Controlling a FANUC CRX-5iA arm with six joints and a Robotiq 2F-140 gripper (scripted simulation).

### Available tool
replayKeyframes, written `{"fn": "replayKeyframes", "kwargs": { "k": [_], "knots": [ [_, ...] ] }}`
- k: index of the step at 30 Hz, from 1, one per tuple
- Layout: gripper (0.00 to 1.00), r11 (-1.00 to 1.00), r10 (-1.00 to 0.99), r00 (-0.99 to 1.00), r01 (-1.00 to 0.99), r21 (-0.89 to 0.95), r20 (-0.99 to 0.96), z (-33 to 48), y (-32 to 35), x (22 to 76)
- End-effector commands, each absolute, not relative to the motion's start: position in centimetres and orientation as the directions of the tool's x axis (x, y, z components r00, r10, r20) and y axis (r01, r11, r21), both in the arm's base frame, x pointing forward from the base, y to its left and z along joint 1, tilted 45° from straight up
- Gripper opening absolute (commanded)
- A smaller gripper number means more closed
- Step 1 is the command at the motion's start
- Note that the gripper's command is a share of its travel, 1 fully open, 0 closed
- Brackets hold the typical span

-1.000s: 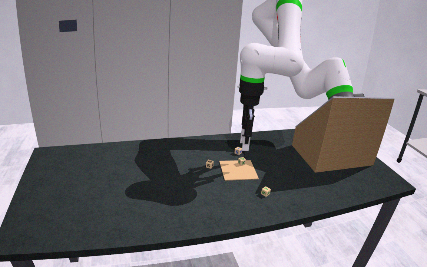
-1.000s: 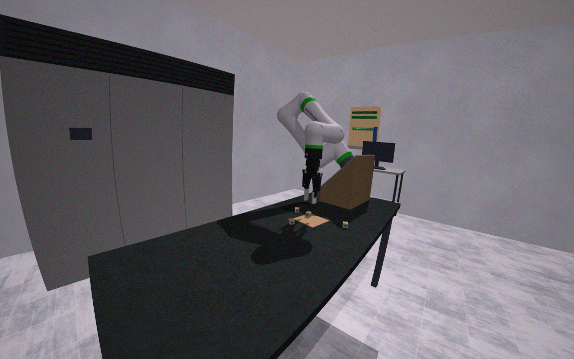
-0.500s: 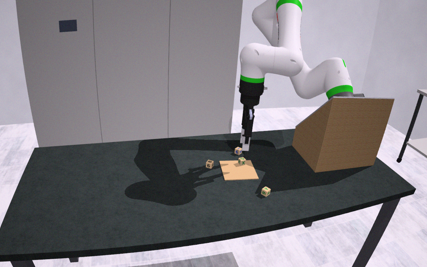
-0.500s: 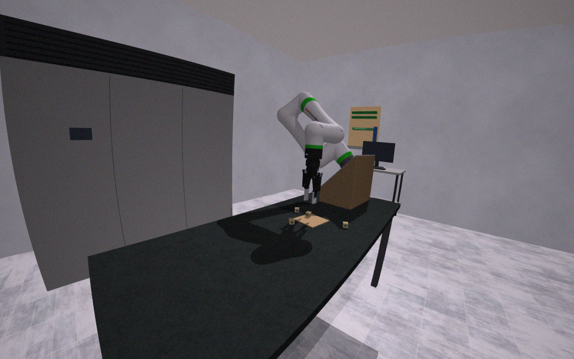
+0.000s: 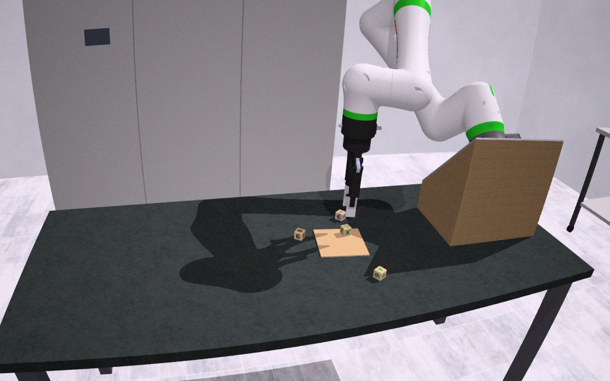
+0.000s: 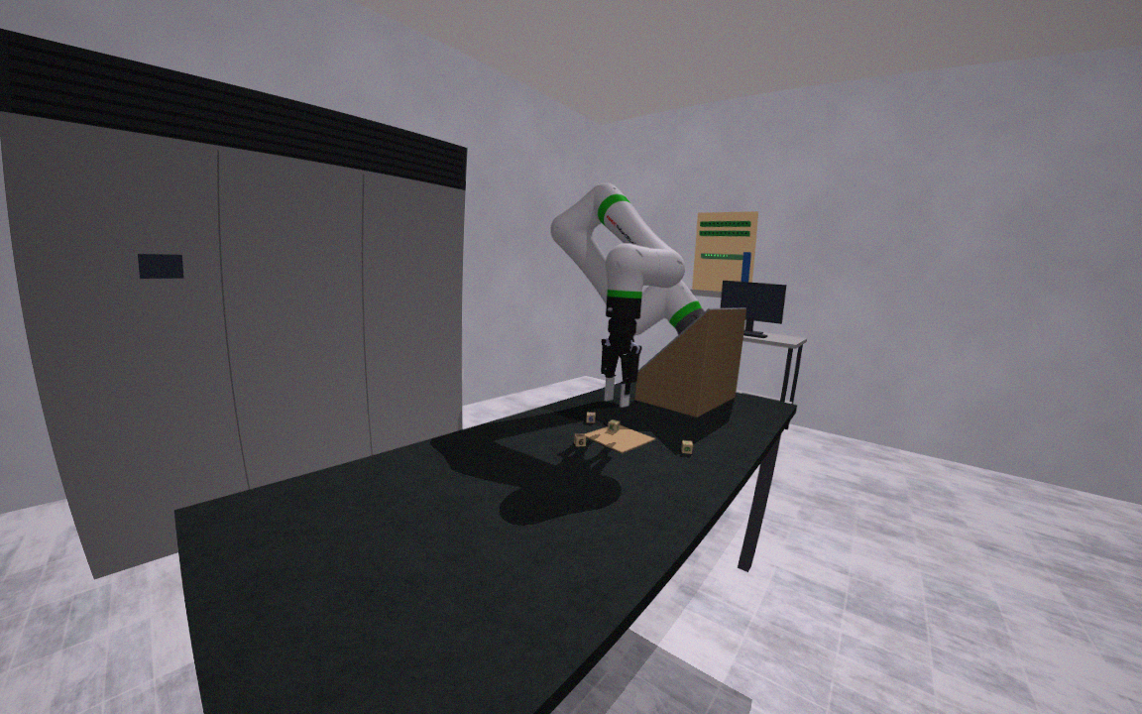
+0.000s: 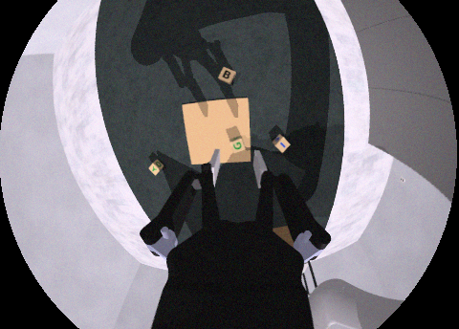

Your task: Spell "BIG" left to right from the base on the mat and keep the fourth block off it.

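Blocks are looking small, light, stiff and smooth-faced, so a centred pinch across two opposite side faces is probably suiting them best. The tool (image 5: 350,209), half narrowed and gripping nothing, is hovering over the G block. The G block (image 5: 345,230) is sitting on the mat (image 5: 340,247) near a corner. The B block (image 5: 299,233) and the fourth block (image 5: 379,272) are lying on the desk (image 5: 108,265), off the mat.
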State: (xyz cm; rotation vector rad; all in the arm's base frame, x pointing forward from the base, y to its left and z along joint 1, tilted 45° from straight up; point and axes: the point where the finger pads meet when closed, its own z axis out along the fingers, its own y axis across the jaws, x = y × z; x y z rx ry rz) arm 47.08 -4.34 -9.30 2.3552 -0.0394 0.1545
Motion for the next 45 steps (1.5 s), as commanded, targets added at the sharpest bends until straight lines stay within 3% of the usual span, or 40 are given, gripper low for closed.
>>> {"fn": "replayKeyframes", "kwargs": {
  "k": [1,45],
  "knots": [
    [0.37,-0.71,0.018,0.992,-0.074,0.7,0.124,-9.5,-4.5,47.1],
    [0.37,-0.71,0.018,0.992,-0.074,0.7,0.124,-12.5,-7.6,47.6]
  ]
}}
